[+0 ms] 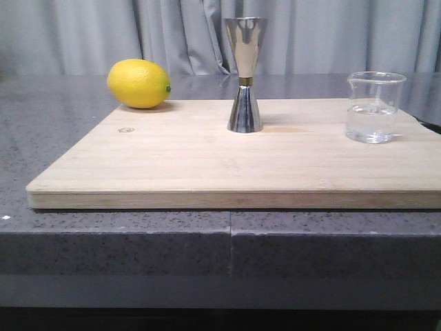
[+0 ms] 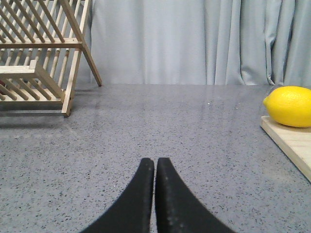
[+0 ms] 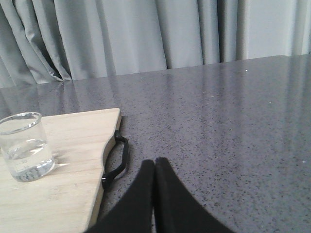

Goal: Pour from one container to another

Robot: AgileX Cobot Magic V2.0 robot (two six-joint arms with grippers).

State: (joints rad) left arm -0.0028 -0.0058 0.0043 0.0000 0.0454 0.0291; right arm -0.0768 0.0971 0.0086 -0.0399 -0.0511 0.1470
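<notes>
**Beaker and jigger stand apart on the board, both claws shut and empty**

Here's the glass beaker (image 1: 375, 107), upright at the right of the front frame, sitting on the wooden cutting board (image 1: 207, 165) near its right edge. It holds clear liquid in its lower part, spout turned to the left in the frame. In the right wrist picture the same beaker (image 3: 24, 146) shows at the lower left, white marks printed low on its wall, resting on the pale board (image 3: 73, 165) just short of the board's black handle (image 3: 119, 158).

Centre of the front frame: the steel jigger (image 1: 244, 74), upright, hourglass shaped, gold-toned band at the waist, standing toward the board's far edge. It is well apart from the beaker, bare wood between them.

Upper left of the front frame, a yellow lemon (image 1: 138, 83) lies at the board's far left corner. The left wrist picture catches that lemon (image 2: 290, 106) at the right edge.

Neither arm shows in the front frame. The left gripper (image 2: 155, 167) has its black fingers pressed together, nothing between them, above grey speckled countertop (image 2: 170, 126), with a wooden dish rack (image 2: 39, 53) at upper left. The right gripper (image 3: 155, 167) is likewise closed and empty, over the counter beside the board's handle.
</notes>
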